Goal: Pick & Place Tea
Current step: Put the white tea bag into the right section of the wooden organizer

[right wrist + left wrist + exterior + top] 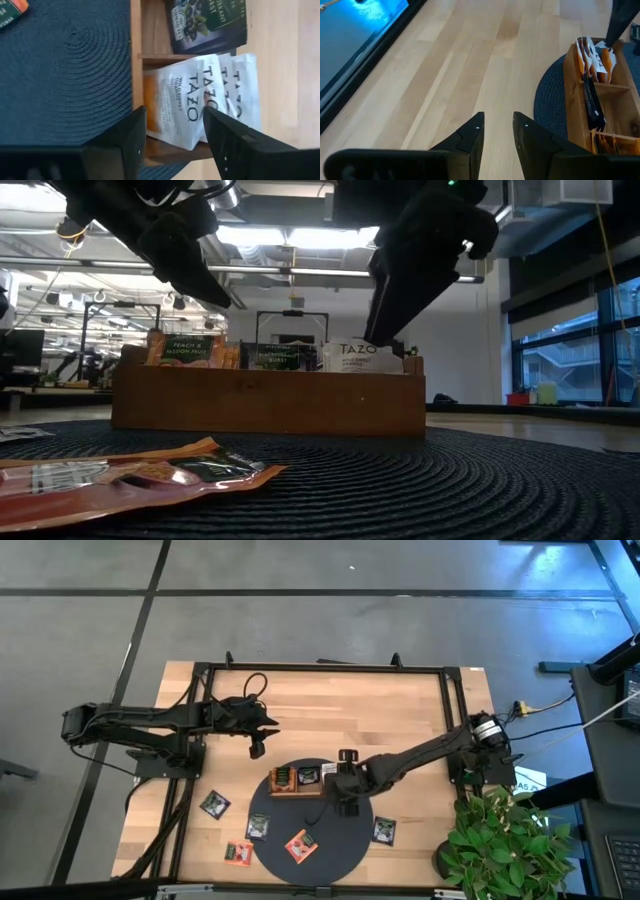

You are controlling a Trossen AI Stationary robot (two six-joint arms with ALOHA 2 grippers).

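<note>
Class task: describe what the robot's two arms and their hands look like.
Both arms are black, jointed and slim, with black cables looping along them. The left hand and right hand each end in two dark, matte, wedge-shaped fingers. The right arm's base carries a silver-grey cylindrical part.

So from table height you've got the wooden tray sitting mid-frame on the dark woven mat, with sachets standing up in it: an orange-edged one at the left, a dark one in the middle, a white TAZO one at the right. One dark arm hangs in the upper left; another comes down right over the white sachet. An orange sachet lies flat at the lower left, up close.
</note>
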